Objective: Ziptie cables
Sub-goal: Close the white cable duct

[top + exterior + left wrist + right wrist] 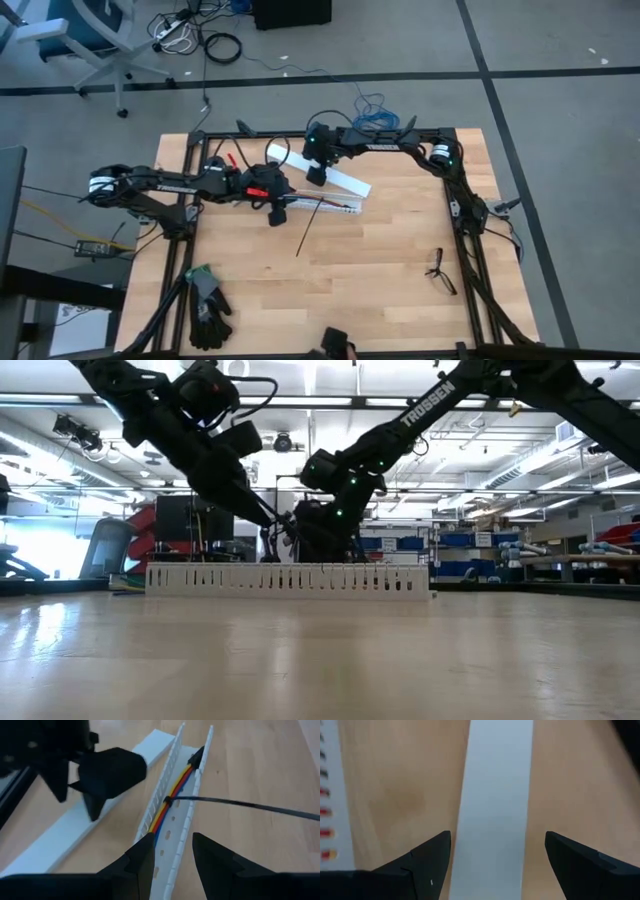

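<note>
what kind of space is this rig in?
Likely a lab or workshop: shelving with blue bins behind the table, an office chair and loose floor cables beside it.

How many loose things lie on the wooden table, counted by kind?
White plastic strips (slotted channel, flat cover): 2
Bundle of multicoloured wires: 1
Thin black ziptie: 1
Dark-framed spectacles: 1
Black gloves: 2
Total: 7

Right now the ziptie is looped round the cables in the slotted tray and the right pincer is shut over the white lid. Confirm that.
Wrong on the right pincer: its wrist view shows it open, straddling the white lid. The rest stands.
</note>
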Robot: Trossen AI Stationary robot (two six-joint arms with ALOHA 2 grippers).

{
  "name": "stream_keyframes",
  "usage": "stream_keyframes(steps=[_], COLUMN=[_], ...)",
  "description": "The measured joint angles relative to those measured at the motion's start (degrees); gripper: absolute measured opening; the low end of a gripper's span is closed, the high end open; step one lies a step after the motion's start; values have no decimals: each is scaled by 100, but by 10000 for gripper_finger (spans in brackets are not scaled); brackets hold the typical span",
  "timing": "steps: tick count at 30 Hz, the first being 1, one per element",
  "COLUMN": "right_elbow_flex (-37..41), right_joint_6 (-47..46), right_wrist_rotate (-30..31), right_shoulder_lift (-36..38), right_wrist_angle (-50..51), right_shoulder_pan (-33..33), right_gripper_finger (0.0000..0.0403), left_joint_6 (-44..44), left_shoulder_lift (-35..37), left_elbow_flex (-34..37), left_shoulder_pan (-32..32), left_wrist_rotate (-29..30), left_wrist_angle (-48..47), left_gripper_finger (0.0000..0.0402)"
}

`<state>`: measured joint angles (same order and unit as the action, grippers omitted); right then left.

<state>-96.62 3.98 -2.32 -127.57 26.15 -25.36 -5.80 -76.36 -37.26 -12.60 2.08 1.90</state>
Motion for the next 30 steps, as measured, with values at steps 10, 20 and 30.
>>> stream_keyframes(steps=[10,20,30], right_elbow_flex=[-2,326,359], right_joint_6=[489,567,507], right_wrist_rotate=[-460,-121,-245], right_shoulder_lift=[0,55,92], right_wrist_angle=[787,818,797], right_shoulder_pan=[-106,-104,-209], right_gripper_finger=[309,260,203], left_joint_6=[14,32,34], left_shoulder_lift=[1,-2,-4], left_elbow_flex=[-2,-2,-2], left_shoulder_pan=[0,0,0], left_wrist_rotate=[-2,-2,-4], left_wrist_angle=[62,157,158], left_gripper_finger=[142,142,142])
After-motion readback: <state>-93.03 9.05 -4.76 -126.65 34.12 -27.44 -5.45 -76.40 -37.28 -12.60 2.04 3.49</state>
